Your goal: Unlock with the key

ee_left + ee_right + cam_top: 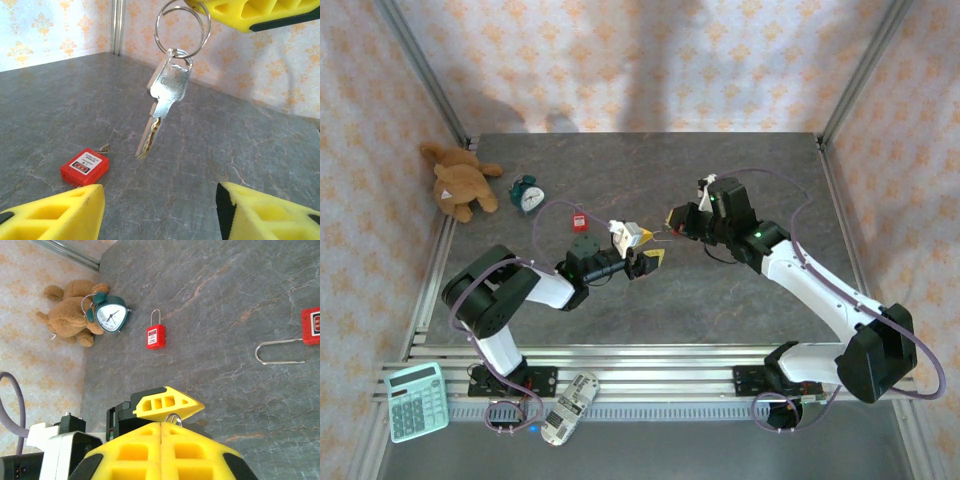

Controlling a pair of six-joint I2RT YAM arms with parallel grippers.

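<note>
Keys [167,95], a silver one in front and a brass-coloured one behind, hang in the air from a thin wire key ring [181,22] between the two arms. The right gripper [161,450] is pressed together on that ring, whose loop pokes out beside its yellow fingertips. The left gripper [160,215] has its jaws apart, with one yellow ribbed finger on either side below the keys and touching neither key. Lettering is stamped on the silver key's bow, but it is too faint to read.

On the grey, marble-veined table [740,170], a red padlock [579,220] with a steel shackle lies left of the grippers. A green twin-bell alarm clock [528,195] stands near it. A brown plush teddy bear [460,180] slumps at the table's left edge.

A second red padlock [311,326] lies flat with its long thin shackle. Under the keys in the left wrist view lies a red lock body [85,166] with a white-panelled label, its writing too small to read. I cannot tell which of the two padlocks it is.

A pale green calculator [415,400] and a remote control [568,407] rest by the arm bases.
</note>
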